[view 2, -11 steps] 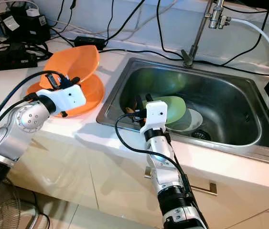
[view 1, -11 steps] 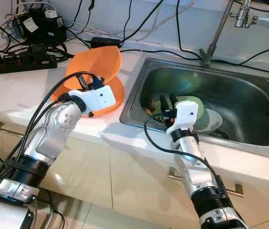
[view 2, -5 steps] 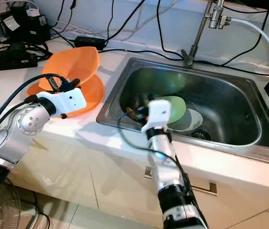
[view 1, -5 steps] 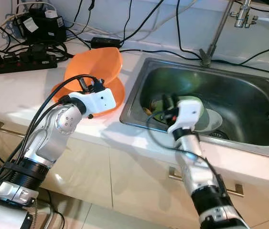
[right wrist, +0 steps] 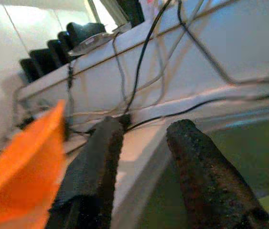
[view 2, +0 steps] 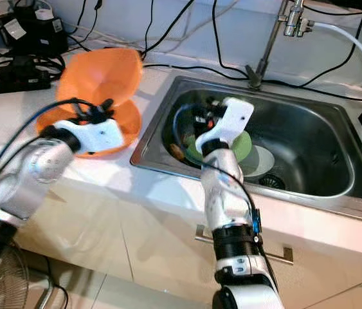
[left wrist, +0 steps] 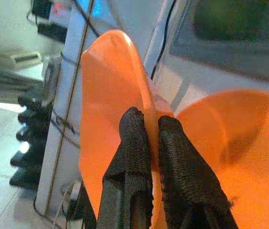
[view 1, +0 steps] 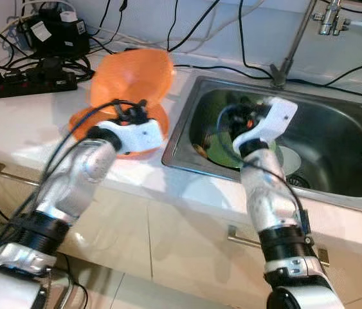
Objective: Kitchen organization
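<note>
Two left fingers (left wrist: 134, 143) pinching orange bowl (left wrist: 110, 109) rim

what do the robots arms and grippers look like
Both arms are jointed silver metal with black collars near the base and loose black cables. Each wrist ends in a white housing. The left gripper and right gripper each have two long black fingers with a rough, textured surface.

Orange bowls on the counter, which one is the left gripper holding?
The upper orange bowl, the one tilted up on edge. The left gripper is pinched on its rim. The other orange bowl lies flat on the counter beneath it.
</note>
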### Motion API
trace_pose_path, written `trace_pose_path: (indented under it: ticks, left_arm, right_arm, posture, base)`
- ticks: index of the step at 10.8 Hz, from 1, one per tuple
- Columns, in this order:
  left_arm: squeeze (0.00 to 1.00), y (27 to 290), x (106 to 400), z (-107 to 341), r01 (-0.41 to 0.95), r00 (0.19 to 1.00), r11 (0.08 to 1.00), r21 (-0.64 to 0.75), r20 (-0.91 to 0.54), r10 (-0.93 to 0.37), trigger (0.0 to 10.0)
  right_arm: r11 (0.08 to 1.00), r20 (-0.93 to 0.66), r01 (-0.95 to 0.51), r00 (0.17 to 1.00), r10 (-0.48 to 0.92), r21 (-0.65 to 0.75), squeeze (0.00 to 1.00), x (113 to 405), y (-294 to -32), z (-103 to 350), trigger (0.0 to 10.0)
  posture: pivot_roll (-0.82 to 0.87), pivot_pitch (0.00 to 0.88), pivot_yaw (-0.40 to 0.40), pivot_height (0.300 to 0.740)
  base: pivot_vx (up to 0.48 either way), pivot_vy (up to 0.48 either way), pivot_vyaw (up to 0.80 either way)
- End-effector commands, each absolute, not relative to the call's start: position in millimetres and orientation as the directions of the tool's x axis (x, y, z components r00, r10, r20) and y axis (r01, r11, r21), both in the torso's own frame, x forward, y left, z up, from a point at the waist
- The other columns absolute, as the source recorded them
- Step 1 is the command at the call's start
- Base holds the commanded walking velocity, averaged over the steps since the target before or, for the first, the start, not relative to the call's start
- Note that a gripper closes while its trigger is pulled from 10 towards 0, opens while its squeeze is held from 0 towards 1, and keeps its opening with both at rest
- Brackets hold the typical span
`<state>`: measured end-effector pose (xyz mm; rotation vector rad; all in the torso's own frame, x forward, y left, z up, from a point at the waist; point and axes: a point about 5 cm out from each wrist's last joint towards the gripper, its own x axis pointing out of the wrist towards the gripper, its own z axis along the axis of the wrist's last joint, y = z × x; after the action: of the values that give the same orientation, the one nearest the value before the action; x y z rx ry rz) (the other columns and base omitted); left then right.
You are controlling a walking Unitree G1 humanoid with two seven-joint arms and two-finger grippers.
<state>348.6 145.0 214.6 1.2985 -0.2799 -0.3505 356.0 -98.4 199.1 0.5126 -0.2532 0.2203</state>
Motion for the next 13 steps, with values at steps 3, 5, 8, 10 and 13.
trace_pose_path:
  ticks: [3,5,8,10,13]
  left_arm:
    - [0.0,120,348,229,0.041,0.869,0.207,0.978,0.067,-0.49,10.0]
    - [0.0,112,346,224,0.06,0.856,0.187,0.981,0.046,-0.515,10.0]
    - [0.0,105,339,219,0.08,0.814,0.14,0.987,0.016,-0.581,10.0]
    - [0.0,105,336,218,0.074,0.797,0.1,0.992,0.002,-0.604,10.0]
    - [0.0,102,332,222,0.049,0.777,0.085,0.995,0.016,-0.63,10.0]
  right_arm:
    - [0.708,0.283,-0.373,0.926,0.249,0.599,1.0,355,-92,220,10.0]
    - [0.646,0.27,-0.396,0.918,0.291,0.652,0.0,353,-88,222,10.0]
    - [0.61,0.248,-0.412,0.908,0.339,0.677,0.0,350,-81,224,10.0]
    - [0.602,0.237,-0.409,0.907,0.347,0.685,0.0,349,-80,223,10.0]
    - [0.606,0.219,-0.396,0.912,0.347,0.689,0.0,350,-79,220,10.0]
  posture:
    - [0.21,0.0,-0.033,0.74]
    - [0.21,0.0,-0.032,0.74]
    - [0.22,0.0,-0.028,0.74]
    - [0.22,0.0,-0.03,0.74]
    - [0.23,0.0,-0.032,0.74]
  base:
    - [0.0,0.0,0.0]
    - [0.0,0.0,0.0]
    - [0.0,0.0,0.0]
    - [0.0,0.0,0.0]
    - [0.0,0.0,0.0]
